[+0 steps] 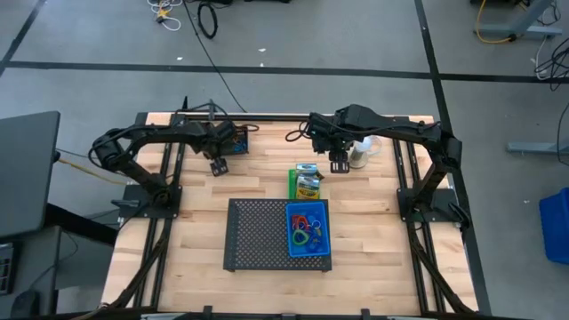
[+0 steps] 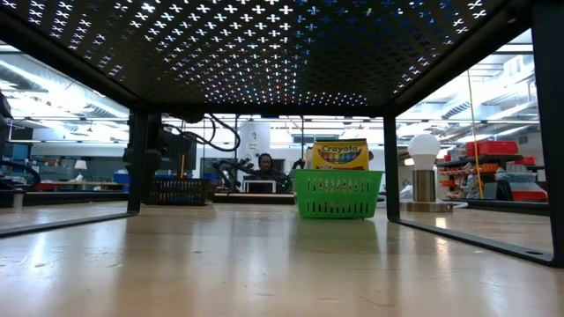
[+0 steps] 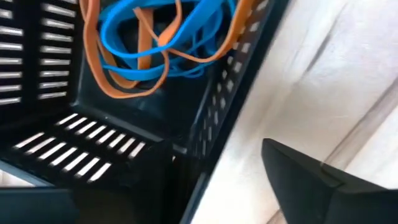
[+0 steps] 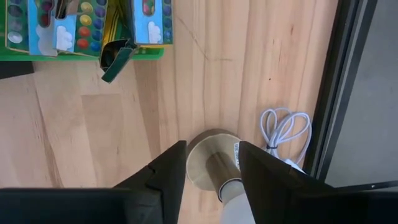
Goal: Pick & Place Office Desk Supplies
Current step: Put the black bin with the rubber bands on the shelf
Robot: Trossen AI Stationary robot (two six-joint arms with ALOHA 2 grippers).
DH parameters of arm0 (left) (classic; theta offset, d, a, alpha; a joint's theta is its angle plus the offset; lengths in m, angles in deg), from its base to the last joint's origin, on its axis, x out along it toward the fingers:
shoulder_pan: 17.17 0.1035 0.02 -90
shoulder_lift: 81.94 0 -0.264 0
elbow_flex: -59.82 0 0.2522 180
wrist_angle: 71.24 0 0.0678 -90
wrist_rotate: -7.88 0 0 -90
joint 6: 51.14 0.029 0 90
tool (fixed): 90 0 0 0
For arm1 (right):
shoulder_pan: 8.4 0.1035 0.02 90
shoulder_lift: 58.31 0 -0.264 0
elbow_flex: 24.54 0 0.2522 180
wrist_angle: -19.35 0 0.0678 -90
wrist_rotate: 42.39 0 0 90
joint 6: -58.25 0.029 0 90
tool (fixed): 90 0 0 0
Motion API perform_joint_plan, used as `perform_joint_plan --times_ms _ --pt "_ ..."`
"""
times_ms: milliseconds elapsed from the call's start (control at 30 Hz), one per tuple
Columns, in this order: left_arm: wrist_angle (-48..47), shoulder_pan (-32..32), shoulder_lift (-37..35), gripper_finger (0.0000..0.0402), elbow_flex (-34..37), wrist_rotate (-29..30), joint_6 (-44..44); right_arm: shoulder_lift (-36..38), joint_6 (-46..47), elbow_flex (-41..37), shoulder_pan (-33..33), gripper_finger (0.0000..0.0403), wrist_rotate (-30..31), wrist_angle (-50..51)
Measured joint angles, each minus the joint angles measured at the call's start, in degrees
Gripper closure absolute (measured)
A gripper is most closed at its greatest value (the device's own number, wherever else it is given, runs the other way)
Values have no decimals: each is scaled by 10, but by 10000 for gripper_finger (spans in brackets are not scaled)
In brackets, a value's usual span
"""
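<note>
Wooden table (image 1: pixel 373 267), framed by dark rails. Large black mesh tray (image 1: pixel 258 233) sits near the front centre; the low view looks out from under it. Left arm reaches in from the left edge, its gripper (image 1: pixel 219 165) over the back-left of the table, just beside a black bin (image 1: pixel 238 138). Left wrist view shows that bin (image 3: pixel 93 155) close up, slotted walls, with blue and orange rubber bands (image 3: pixel 149 43) lying inside; one dark finger (image 3: pixel 311 180) shows outside the bin wall over bare wood, the wall between the fingers, and how far they stand apart cannot be told. Right arm reaches in from the right edge, its gripper (image 1: pixel 339 165) at back centre-right, beside the lamp. In the right wrist view the two fingers (image 4: pixel 163 171) stand parted, hanging over the lamp's round base (image 4: pixel 208 163), gripping nothing; a white cable (image 4: pixel 283 134) coils nearby. Blue bin (image 1: pixel 308 230) rests on the tray's right part, holding coloured loops (image 1: pixel 304 224). Green bin (image 2: pixel 337 194) stands just behind the tray, a yellow crayon box (image 2: pixel 340 154) upright in it, small boxes (image 4: pixel 56 28) alongside.
</note>
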Motion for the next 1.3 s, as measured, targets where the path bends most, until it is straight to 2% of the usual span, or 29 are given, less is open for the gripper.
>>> perform_joint_plan --times_ms 167,367,433,600,833,1133,1300 --pt "0 0 1 231 -13 20 -5 0 0 0 0 247 0 -2" --pt "-1 0 1 363 -25 41 -15 0 -2 0 0 247 -15 -4" --pt "-2 0 1 388 -26 38 -21 0 -9 0 0 247 -22 -6" --pt "-2 0 0 393 -26 3 -20 0 -21 0 0 247 -34 -8" --pt "-9 0 0 393 -32 1 -26 0 -24 0 0 247 -35 -13" --pt "-56 -9 -12 393 -75 46 -66 0 -24 0 0 247 -35 -22" --pt "-75 -25 -20 393 -89 49 -75 0 -19 0 0 247 -35 -47"
